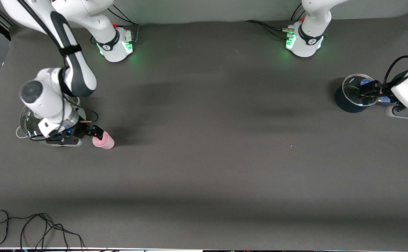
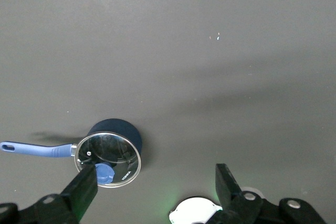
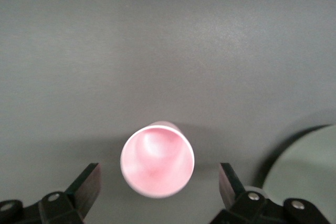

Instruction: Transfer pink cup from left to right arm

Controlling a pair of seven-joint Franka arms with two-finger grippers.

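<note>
The pink cup [image 1: 103,141] stands upright on the dark table at the right arm's end. In the right wrist view I look down into its mouth [image 3: 157,158]. My right gripper [image 1: 97,132] hangs over the cup, open wide [image 3: 157,174]. Its fingers [image 3: 86,182] stand on either side of the cup and apart from it. My left gripper [image 1: 367,89] is up in the air by the blue pot at the left arm's end, open and empty [image 2: 156,182].
A dark blue pot with a glass lid [image 1: 358,93] and a blue handle [image 2: 37,149] stands at the left arm's end. A cream-white pot with a lid [image 1: 29,122] sits under the right arm, its edge in the right wrist view [image 3: 307,174]. Loose cables [image 1: 32,227] lie at the near edge.
</note>
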